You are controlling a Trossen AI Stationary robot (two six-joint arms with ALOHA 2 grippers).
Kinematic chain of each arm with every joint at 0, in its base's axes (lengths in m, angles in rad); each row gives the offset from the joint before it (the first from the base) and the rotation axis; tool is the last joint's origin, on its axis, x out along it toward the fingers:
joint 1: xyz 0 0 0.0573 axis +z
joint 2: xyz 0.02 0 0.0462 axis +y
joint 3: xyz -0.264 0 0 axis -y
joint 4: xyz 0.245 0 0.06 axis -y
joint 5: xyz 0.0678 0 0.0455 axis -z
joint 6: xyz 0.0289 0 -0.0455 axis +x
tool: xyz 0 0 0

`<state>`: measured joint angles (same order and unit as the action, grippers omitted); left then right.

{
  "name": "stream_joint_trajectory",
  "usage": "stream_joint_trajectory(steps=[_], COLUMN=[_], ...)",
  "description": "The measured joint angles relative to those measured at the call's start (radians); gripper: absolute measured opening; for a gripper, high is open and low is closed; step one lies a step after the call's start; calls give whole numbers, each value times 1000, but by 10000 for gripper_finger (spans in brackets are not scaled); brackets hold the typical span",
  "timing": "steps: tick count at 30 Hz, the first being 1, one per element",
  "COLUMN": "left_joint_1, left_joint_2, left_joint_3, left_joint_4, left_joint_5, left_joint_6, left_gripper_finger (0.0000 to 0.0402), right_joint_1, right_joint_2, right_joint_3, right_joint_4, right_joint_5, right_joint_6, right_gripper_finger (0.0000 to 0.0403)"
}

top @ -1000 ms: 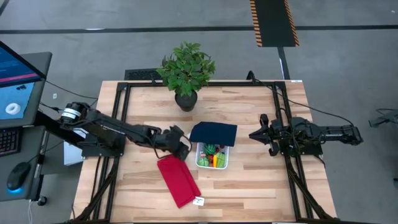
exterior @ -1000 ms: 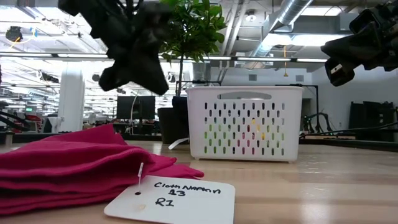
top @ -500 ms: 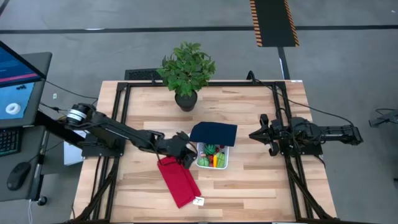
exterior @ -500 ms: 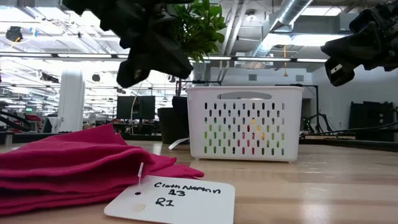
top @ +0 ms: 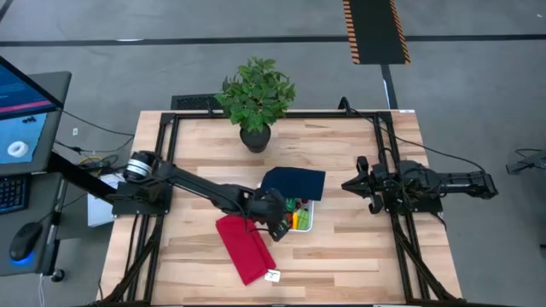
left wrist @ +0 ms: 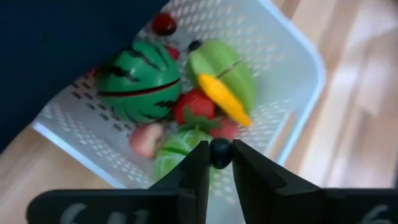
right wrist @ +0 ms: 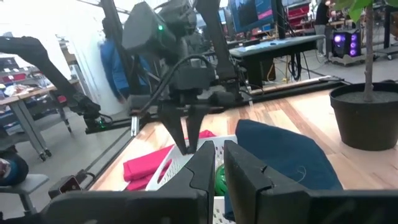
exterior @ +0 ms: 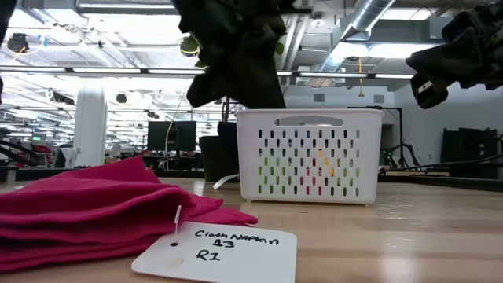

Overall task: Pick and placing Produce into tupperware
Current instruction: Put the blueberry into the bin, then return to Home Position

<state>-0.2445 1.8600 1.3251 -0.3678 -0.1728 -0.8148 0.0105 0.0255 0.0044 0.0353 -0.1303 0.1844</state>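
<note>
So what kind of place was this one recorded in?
Most likely a robotics lab or workshop in an industrial hall. The low view shows exposed ceiling ducts and strip lighting, the high view a concrete floor with hazard striping and a monitor beside the wooden table.

Your bench is pale planked wood with a smooth, lightly sheened finish. The basket looks like white moulded plastic, perforated, slightly glossy. The toy fruit inside has a smooth, shiny plastic look. The red napkin is soft matt cloth, and its tag is white paper. The cloth on the basket appears matt navy.
</note>
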Motion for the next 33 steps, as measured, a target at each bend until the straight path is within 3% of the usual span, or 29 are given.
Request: stream_joint_trajectory(steps=[5, 20, 22, 27, 30, 33], left_joint_1=[5, -3, 4, 25, 35, 36], left_joint_2=[67, 73, 73, 68, 48, 43], left_joint_3=[89, 94, 94, 94, 94, 94], left_joint_4=[-80, -49, 5, 139, 147, 149], left_joint_5=[-14, -142, -151, -84, -20, -22], left_joint_6=[66, 139, 215, 607, 492, 446], left_gripper_finger=[92, 192, 195, 196, 197, 197], right_joint_1=[0, 0, 0, 0, 0, 0], right_joint_2=[1, 1, 1, 1, 1, 1], right_joint_3=[0, 0, 0, 0, 0, 0], right_joint_4=[1, 0, -1, -1, -1, 0], right_joint_5=[0, 0, 0, 0, 0, 0], right_joint_6=[0, 0, 0, 0, 0, 0], right_gripper_finger=[59, 59, 59, 59, 59, 59])
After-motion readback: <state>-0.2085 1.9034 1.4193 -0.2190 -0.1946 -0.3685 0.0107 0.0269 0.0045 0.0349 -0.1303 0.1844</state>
